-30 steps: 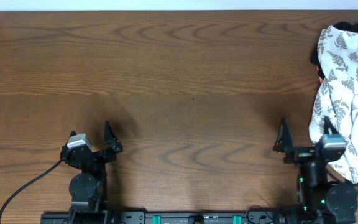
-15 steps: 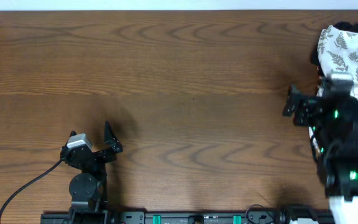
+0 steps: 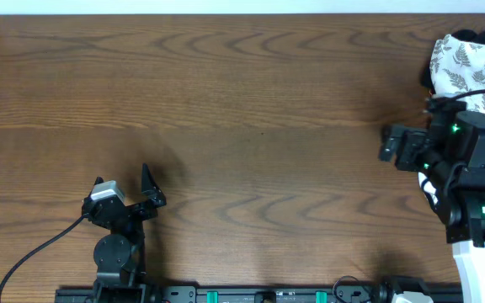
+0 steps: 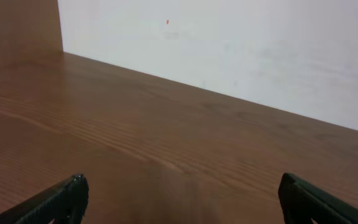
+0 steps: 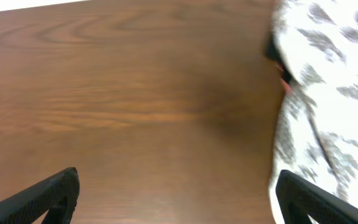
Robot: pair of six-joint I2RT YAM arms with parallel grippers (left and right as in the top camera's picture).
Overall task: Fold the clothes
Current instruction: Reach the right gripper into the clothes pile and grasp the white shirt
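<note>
**Reaching for the pile: both grippers wide open and empty**

We see a brown wooden table [image 3: 242, 101] from above, nearly all of it bare. A heap of cloth sits at its far right edge. The top of the heap is the fern cloth [image 3: 461, 59], white with grey leaves. We cannot pick out the T-shirt for sure, because no chest print shows in any view. A plain white patch [image 3: 478, 273] at the lower right corner is part of the right arm, not the shirt. So we place the T-shirt somewhere in that heap, mostly hidden.

We judge the task to be at its very start. Nothing is spread out and nothing is folded. The step in hand looks like a reach for the heap.

The right gripper [image 5: 176, 199] hangs over bare wood just beside the heap. Its two fingertips sit at the far corners of the wrist view, so the jaws are spread wide. They hold nothing and touch nothing. The fern cloth fills the right side of that view.

The left gripper [image 4: 185, 202] sits low at the near left, well apart from the cloth. It too is spread wide and empty, facing bare table and a pale wall.

The next move calls for finding the T-shirt among the fern cloth and pulling it alone onto the bare wood.
</note>
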